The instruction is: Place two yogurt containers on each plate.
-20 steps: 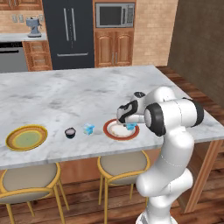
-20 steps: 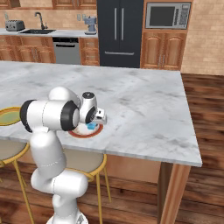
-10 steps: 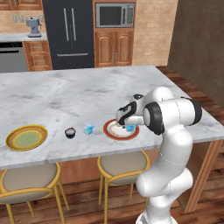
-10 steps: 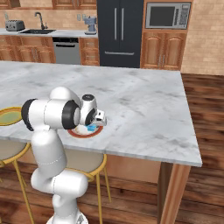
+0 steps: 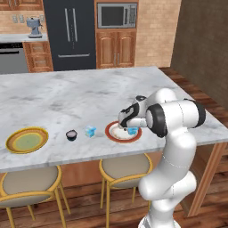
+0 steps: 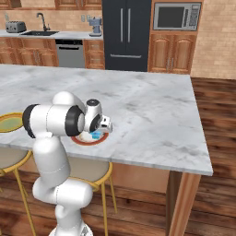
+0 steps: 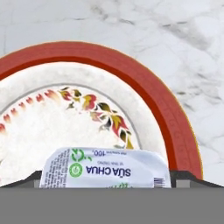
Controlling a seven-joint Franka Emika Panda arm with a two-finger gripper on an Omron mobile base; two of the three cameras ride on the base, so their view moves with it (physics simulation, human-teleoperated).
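My gripper (image 5: 127, 123) hangs low over the red-orange-rimmed plate (image 5: 111, 134) near the counter's front edge. Its jaws stand open. A pale-blue-and-white yogurt container (image 7: 105, 169) lies on the plate (image 7: 153, 96) between the spread fingertips (image 7: 189, 176), free of them. The same container (image 5: 132, 130) shows at the plate's right side, and also under the hand (image 6: 104, 126) as a blue tub (image 6: 96, 135) on the plate (image 6: 85, 142). Another boxy yogurt container (image 5: 90, 132) and a dark round cup (image 5: 71, 135) stand on the marble to the left. The golden-rimmed plate (image 5: 12, 139) lies at the far left.
Gold-framed bar stools (image 5: 122, 167) stand under the counter's front edge. The marble island (image 5: 80, 93) stretches wide behind the plates. Cabinets, a dark fridge (image 5: 70, 31) and a microwave (image 5: 116, 14) line the back wall.
The jaws have gone from shut on the yogurt container to wide apart, leaving it on the red-rimmed plate. The arm has hardly moved.
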